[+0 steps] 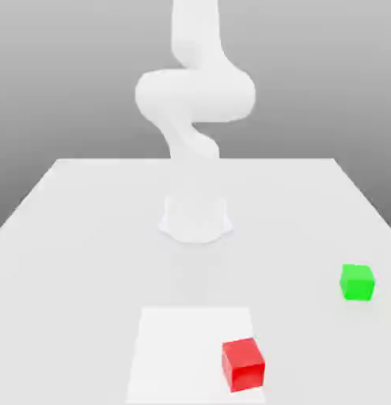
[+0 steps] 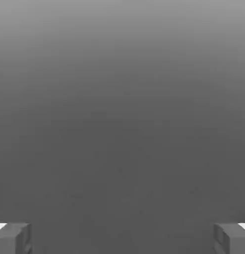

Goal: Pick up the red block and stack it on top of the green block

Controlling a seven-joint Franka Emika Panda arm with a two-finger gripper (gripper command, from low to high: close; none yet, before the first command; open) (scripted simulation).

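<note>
Nearest in the exterior view: red block (image 1: pixel 243 365), resting on the table (image 1: pixel 80 237), at the right-hand edge of a paler square patch (image 1: pixel 183 348) marked on the surface. Farther back and toward the exterior view's right: green block (image 1: pixel 357 282), also on the table, well apart from the red one. Beyond both, mid-table: round base (image 1: pixel 195 219) of the white arm (image 1: pixel 195 95), rising and folding out of the top of the picture. In the hand view: gripper (image 2: pixel 122 238) with fingertips (image 2: pixel 13 238) spread wide, nothing between them, only plain grey beyond.

Step in hand, as judged: reaching for the red block, not yet begun. To do it well: bring the spread fingers squarely over the cube, line the pads up with two opposite flat faces rather than the corners, descend straight, close at mid-height. Keep a clear path away from the green block until the lift.

No brands, labels or writing readable anywhere.
</note>
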